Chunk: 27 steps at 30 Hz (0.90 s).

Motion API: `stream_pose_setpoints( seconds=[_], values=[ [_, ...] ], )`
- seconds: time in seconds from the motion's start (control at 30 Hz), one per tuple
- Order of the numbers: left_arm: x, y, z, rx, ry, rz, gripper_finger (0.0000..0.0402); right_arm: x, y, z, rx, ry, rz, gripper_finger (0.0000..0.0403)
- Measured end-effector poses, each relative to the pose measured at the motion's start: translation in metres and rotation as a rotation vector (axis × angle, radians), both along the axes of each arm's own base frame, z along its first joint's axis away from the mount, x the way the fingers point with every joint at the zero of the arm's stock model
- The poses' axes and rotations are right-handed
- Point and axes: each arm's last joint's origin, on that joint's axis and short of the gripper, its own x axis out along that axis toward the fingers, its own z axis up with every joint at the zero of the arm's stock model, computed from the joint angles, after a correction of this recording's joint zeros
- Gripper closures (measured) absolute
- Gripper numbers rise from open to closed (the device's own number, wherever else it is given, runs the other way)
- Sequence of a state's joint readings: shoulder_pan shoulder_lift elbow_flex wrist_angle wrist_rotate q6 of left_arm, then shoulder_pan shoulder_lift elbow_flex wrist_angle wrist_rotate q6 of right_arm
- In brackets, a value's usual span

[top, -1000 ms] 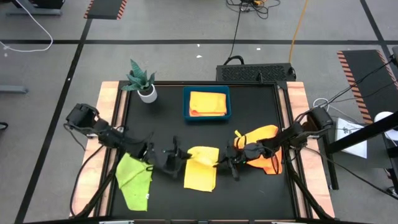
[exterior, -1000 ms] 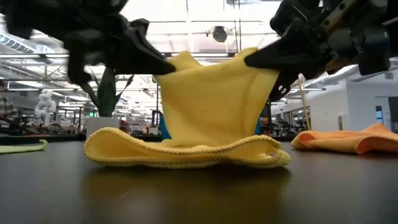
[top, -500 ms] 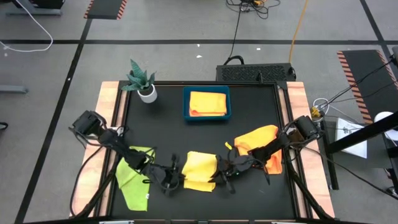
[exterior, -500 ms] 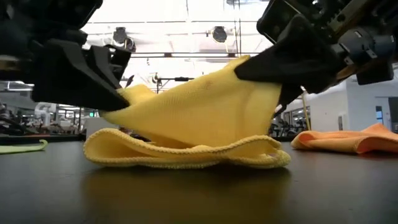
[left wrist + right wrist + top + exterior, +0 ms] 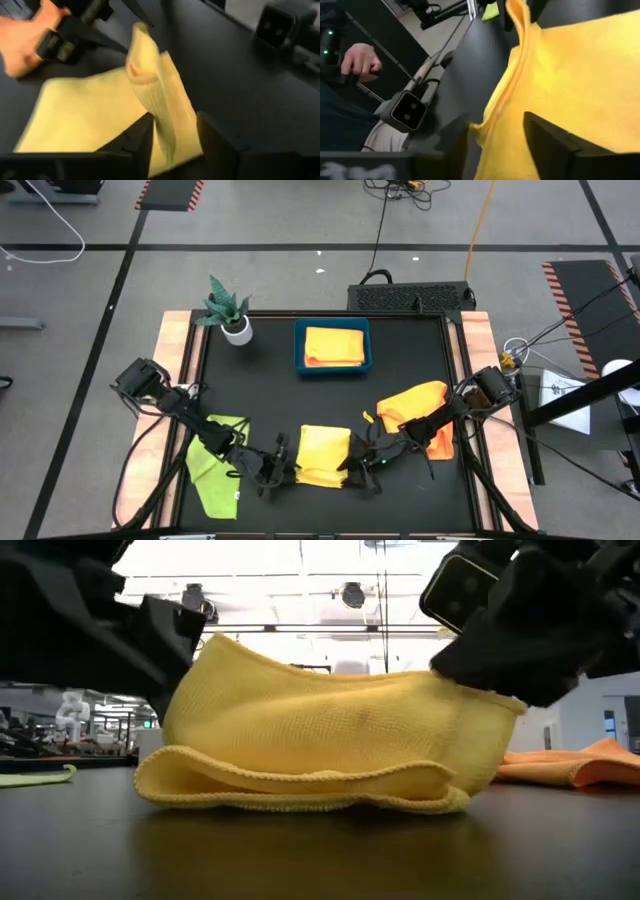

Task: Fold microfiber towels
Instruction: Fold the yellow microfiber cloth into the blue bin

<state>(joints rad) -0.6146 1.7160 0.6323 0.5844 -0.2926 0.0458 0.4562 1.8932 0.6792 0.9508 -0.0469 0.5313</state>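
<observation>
A yellow microfiber towel (image 5: 322, 456) lies near the table's front edge, its upper layer folded over the lower and still bulging up (image 5: 330, 730). My left gripper (image 5: 280, 468) stands open at its left end. My right gripper (image 5: 352, 463) stands open at its right end. Each still has the towel's upper layer between its fingers. A lime green towel (image 5: 215, 470) lies flat at the left, and an orange towel (image 5: 420, 415) lies crumpled at the right. My left gripper (image 5: 176, 116) has the upper layer's rolled left edge (image 5: 162, 125) between its open fingers, and that edge leans on one finger (image 5: 142, 142). The fingers come in low from the table's left. My right gripper (image 5: 496, 117) has the upper layer's right corner (image 5: 485, 130) between its open fingers, coming in low from the right. I cannot tell whether the fingers touch the corner.
A blue tray (image 5: 300, 345) at the back middle holds folded yellow and orange towels. A potted plant (image 5: 228, 308) stands at the back left. A person's hand (image 5: 360, 60) shows beyond the table in the right wrist view.
Both grippers have gone toward the table's near edge and down, bringing the yellow towel's raised far edge with them. That half has folded over the near half, which has stayed on the table.
</observation>
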Motion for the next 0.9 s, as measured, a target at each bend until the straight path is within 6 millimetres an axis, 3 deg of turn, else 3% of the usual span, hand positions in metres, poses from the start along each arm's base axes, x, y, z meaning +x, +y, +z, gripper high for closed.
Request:
stream_pose_setpoints(
  seconds=[0.13,0.33,0.6,0.9],
  values=[
    [-0.006,-0.002,0.020,-0.023,-0.051,0.007,0.0202,0.000,-0.001,0.014,-0.013,-0.060,0.019,0.0173],
    [-0.012,0.011,0.042,0.030,-0.092,0.181,0.0173,0.006,-0.017,0.030,-0.128,-0.156,-0.106,0.0166],
    [0.001,0.047,0.008,0.150,0.091,0.385,0.0202,0.015,-0.058,0.007,-0.261,-0.001,-0.209,0.0171],
    [0.021,0.070,-0.030,0.311,0.146,0.393,0.0243,0.018,-0.070,0.006,-0.307,0.003,-0.224,0.0172]
  ],
)
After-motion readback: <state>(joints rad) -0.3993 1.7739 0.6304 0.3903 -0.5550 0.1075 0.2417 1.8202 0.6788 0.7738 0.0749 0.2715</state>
